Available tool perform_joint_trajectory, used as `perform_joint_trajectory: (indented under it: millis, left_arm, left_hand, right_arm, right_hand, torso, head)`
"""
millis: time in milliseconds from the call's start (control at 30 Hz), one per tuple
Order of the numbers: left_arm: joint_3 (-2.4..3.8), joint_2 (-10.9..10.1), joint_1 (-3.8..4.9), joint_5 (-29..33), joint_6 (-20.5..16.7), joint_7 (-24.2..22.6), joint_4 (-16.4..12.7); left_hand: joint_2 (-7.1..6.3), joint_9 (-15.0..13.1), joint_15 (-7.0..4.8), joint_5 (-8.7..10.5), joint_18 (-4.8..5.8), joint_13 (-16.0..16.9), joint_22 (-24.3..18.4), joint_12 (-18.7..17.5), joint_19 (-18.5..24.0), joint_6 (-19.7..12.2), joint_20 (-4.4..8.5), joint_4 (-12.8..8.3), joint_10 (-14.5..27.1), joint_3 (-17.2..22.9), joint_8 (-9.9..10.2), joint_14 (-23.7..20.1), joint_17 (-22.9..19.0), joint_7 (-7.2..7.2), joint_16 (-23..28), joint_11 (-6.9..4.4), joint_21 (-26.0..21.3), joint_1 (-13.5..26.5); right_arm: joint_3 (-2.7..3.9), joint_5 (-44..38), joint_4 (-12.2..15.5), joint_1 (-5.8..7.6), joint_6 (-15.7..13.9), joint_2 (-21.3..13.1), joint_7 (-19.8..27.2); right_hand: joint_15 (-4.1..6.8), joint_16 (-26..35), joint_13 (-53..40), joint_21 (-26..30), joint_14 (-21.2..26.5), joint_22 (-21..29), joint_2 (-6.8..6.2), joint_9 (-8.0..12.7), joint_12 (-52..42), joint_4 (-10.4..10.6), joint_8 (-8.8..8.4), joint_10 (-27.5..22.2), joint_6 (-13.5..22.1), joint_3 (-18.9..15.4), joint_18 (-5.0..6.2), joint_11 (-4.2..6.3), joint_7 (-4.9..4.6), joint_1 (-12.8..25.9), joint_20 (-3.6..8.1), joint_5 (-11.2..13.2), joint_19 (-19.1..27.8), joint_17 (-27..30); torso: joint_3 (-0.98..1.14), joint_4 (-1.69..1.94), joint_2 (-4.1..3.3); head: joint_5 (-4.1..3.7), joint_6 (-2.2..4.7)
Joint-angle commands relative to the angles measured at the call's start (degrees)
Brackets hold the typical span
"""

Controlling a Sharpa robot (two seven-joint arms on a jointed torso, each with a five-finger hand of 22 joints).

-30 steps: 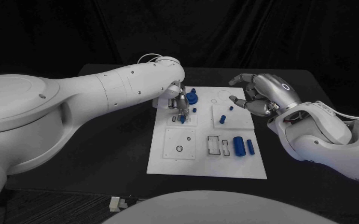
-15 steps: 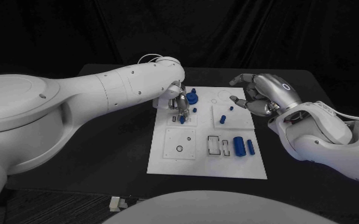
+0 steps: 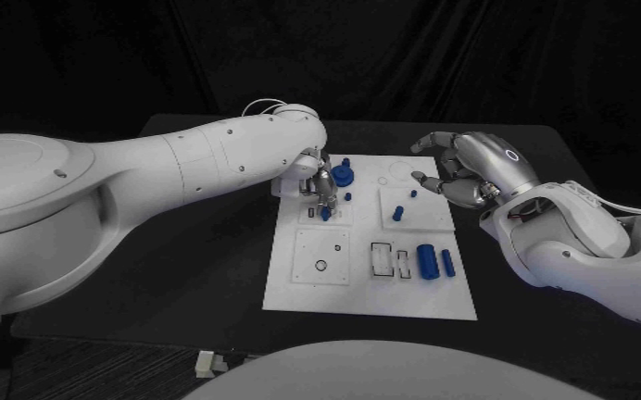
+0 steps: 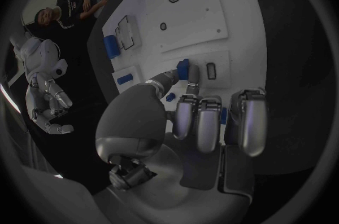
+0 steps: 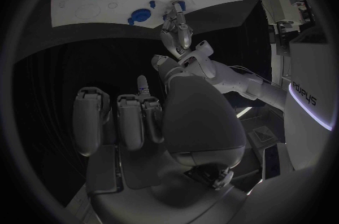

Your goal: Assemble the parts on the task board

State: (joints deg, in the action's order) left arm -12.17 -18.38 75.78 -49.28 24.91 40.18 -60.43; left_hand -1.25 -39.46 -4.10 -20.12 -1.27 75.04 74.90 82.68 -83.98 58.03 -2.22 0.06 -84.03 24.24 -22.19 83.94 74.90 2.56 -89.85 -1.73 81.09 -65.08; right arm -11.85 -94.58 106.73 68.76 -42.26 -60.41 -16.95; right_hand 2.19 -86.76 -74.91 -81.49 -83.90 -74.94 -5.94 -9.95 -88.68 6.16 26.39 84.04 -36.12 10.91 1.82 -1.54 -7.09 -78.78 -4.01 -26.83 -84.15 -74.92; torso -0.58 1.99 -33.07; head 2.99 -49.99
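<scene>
Roughly seven blue parts (image 3: 428,260) on one task board (image 3: 370,300), left robot hand (image 3: 320,187) pinching one part, right robot hand (image 3: 457,178) curled empty beyond board edge.

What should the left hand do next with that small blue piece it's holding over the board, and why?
Probably ease the small blue part straight down toward the task board. The left hand pinches it at its fingertips just above the board's upper-left panel, beside a small slot there. Whether it is lined up cannot be told. The right hand hovers off the board's right edge, holding nothing.
</scene>
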Motion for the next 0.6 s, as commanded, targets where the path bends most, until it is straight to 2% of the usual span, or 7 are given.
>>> perform_joint_trajectory:
  millis: [33, 300, 600]
  left_arm:
    - [0.03, -1.1, -0.02, 0.3, -5.7, 1.7, -1.8]
    - [0.03, -4.9, 0.19, 0.3, -11.8, 0.7, -6.7]
    - [0.02, -7.5, 0.24, 0.3, -15.0, 0.5, -10.6]
  left_hand:
    - [0.59, -6.6, -0.45, 0.08, -0.82, 6.9, 12.3, -0.3, -0.7, -0.1, 0.22, -4.3, -0.9, 4.5, -0.3, 6.1, 15.1, -0.46, -0.2, -0.37, 0.3, -0.3]
    - [0.63, -6.9, -0.47, 0.86, -0.84, 6.2, 12.3, -0.9, -0.6, -0.2, 0.25, -4.1, -0.5, 4.7, -0.4, 6.1, 15.1, -0.50, -0.2, -0.38, 0.3, -0.1]
    - [0.73, -7.0, -0.48, 1.06, -0.91, 5.5, 12.2, -1.7, -0.5, -0.2, 0.26, -3.9, -0.1, 4.9, -0.4, 6.1, 15.1, -0.51, -0.2, -0.39, 0.0, -0.1]
  right_arm:
    - [0.03, -0.2, 0.0, -0.18, 0.0, -0.1, -0.1]
    - [0.03, -0.2, -0.2, -0.49, -0.3, -0.2, 0.1]
    - [0.03, -0.2, -0.6, -1.16, -0.5, -0.1, 0.3]
  right_hand:
    - [0.48, 0.3, -12.9, 0.4, -4.5, -11.7, -0.17, 0.1, 0.4, 0.1, 0.35, 4.5, 0.1, 0.3, 0.57, 0.31, 0.00, -0.6, 0.38, -0.2, -1.3, -8.1]
    - [0.48, 0.3, -12.9, 0.4, -4.5, -11.7, -0.17, 0.1, 0.4, 0.1, 0.35, 4.5, 0.1, 0.3, 0.57, 0.31, 0.00, -0.6, 0.38, -0.2, -1.3, -8.1]
    - [0.48, 0.4, -12.9, 0.4, -4.5, -11.7, -0.20, 0.1, 0.4, 0.1, 0.35, 4.5, 0.1, 0.3, 0.58, 0.31, 0.00, -0.7, 0.39, -0.3, -1.3, -8.1]
  torso:
    - [0.00, 0.05, 0.00]
    - [0.01, 0.05, 0.03]
    - [0.07, 0.02, 0.15]
  head:
    - [0.08, -0.01]
    - [0.34, -0.01]
    - [0.48, -0.01]
